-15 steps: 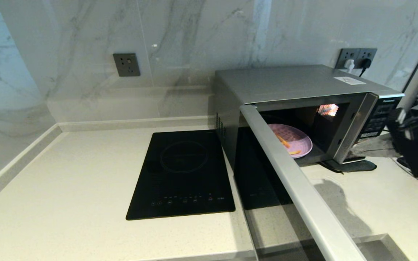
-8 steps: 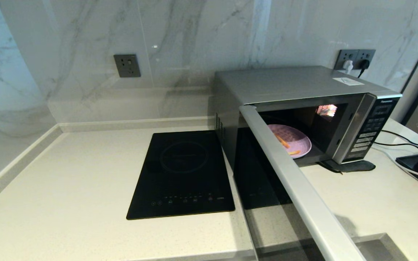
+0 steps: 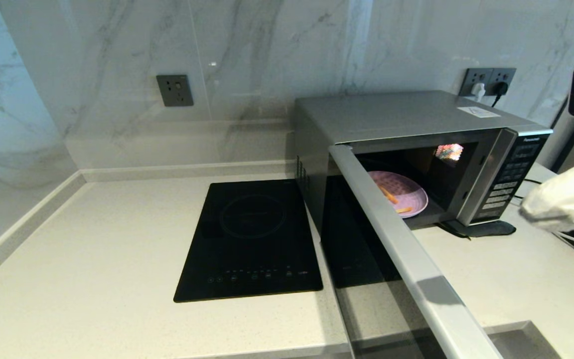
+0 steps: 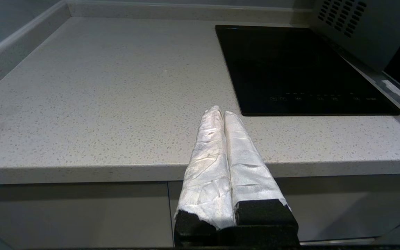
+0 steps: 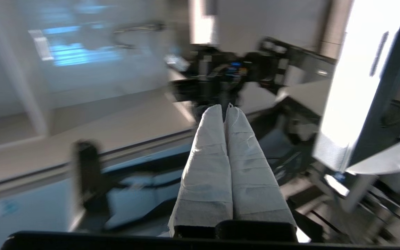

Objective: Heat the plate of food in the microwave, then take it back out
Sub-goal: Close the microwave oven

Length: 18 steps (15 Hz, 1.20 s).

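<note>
The silver-grey microwave (image 3: 406, 114) stands at the back right of the counter with its door (image 3: 396, 239) swung wide open toward me. Inside it lies the lilac plate of food (image 3: 406, 192), orange sticks on it, partly hidden by the door's top edge. My right gripper (image 3: 528, 209), wrapped in white, comes in from the right edge beside the button panel (image 3: 508, 172); in the right wrist view (image 5: 225, 107) its fingers are shut on nothing. My left gripper (image 4: 219, 111) is shut and empty, parked off the counter's front edge, not in the head view.
A flat black induction hob (image 3: 252, 239) lies left of the microwave. Cables (image 3: 566, 234) and a dark object sit on the counter at the far right. Wall sockets (image 3: 489, 80) are behind the microwave. The pale counter (image 3: 92, 239) extends left to a raised edge.
The right arm was at the right edge a second ago, left the head view half a second ago, and now its white-wrapped gripper has come back in near the button panel. Plate and door are unmoved.
</note>
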{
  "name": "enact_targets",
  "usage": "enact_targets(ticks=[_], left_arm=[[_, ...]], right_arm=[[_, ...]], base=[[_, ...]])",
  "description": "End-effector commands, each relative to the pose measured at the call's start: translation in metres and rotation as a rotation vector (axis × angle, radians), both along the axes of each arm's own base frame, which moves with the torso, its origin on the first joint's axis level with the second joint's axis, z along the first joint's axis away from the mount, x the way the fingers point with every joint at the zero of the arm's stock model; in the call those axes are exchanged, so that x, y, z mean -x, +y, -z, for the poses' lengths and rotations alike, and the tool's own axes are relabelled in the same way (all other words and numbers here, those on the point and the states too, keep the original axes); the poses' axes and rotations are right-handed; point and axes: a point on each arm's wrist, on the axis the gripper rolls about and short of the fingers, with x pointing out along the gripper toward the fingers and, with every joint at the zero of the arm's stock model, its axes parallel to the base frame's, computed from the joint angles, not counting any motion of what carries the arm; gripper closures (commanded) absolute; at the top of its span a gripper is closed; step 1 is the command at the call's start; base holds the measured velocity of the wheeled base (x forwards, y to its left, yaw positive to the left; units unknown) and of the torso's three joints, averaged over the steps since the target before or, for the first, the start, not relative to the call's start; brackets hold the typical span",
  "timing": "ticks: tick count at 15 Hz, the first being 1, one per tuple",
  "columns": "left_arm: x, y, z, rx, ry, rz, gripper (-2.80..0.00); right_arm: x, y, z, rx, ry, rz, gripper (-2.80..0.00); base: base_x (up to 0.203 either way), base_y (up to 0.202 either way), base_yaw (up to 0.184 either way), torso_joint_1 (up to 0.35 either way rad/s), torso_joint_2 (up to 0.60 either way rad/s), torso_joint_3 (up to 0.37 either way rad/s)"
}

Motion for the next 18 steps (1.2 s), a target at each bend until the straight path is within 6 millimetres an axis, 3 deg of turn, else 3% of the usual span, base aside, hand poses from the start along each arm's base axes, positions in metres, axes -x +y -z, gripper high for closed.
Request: enact_targets(ticks=[1, 6, 18], left_arm=[[0.0, 0.0, 0.0, 0.001, 0.001, -0.001, 0.0], [0.0, 0.0, 0.0, 0.001, 0.001, -0.001, 0.0], [0.0, 0.0, 0.0, 0.001, 0.001, -0.001, 0.0]], right_arm=[[-0.006, 0.03, 0.008, 0.149, -0.002, 0.021, 0.0], [0.004, 0.059, 0.023, 0.372, 0.002, 0.01, 0.0], [0.008, 0.067, 0.051, 0.514, 0.106, -0.042, 0.0]], base=[[0.0, 0.0, 0.0, 0.0, 0.0, 0.0], [0.0, 0.0, 0.0, 0.0, 0.0, 0.0], [0.0, 0.0, 0.0, 0.0, 0.0, 0.0]])
